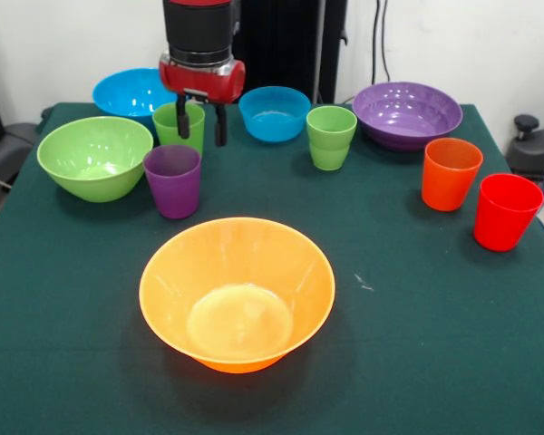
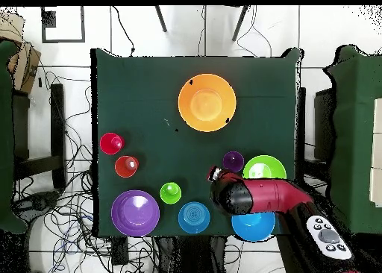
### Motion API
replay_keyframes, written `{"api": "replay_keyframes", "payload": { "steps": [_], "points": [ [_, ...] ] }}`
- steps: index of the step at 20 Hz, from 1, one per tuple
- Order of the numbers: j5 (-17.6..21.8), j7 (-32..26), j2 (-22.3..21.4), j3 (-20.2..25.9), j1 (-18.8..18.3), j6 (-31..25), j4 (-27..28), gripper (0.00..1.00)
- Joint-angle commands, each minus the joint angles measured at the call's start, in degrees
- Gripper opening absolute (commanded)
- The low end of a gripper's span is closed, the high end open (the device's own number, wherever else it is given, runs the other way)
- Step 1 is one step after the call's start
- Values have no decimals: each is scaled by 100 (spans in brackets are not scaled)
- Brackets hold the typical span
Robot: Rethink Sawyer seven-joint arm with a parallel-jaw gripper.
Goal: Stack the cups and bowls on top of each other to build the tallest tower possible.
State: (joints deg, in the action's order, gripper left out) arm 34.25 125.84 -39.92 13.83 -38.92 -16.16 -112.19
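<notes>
Dark green cloth covers the table [image 1: 453, 344], and white wall and floor with loose cables show beyond its edges. Nothing is stacked: every piece stands apart, upright and open upward. In the front view the big orange bowl [image 1: 238, 292] sits alone in the middle foreground with bare cloth all round it, the widest open stretch lying to its right and toward the near edge. Behind it to the left the purple cup [image 1: 173, 180] stands just beside the lime green bowl [image 1: 95, 156], which lies near the left edge of the cloth. Along the far edge run the large blue bowl [image 1: 131, 92], the smaller blue bowl [image 1: 274, 112] and the wide purple bowl [image 1: 406, 113], close to the right corner. A lime green cup [image 1: 330, 137] stands between the smaller blue bowl and the purple bowl, slightly nearer. The orange cup [image 1: 450, 173] and red cup [image 1: 506, 211] stand close together near the right edge. The gripper [image 1: 200, 125] hangs from the red and black arm over the right edge of the second green cup [image 1: 169, 123], its two dark fingers [image 1: 220, 125] parted at about the cup's width and reaching down near its rim, gripping nothing.
</notes>
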Motion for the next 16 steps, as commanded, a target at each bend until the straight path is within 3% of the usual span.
{"api": "replay_keyframes", "payload": {
  "steps": [1,16],
  "points": [
    [443,-152,176,138,27,400,460,100],
    [412,-480,226,491,-308,252,599,100]
  ]
}}
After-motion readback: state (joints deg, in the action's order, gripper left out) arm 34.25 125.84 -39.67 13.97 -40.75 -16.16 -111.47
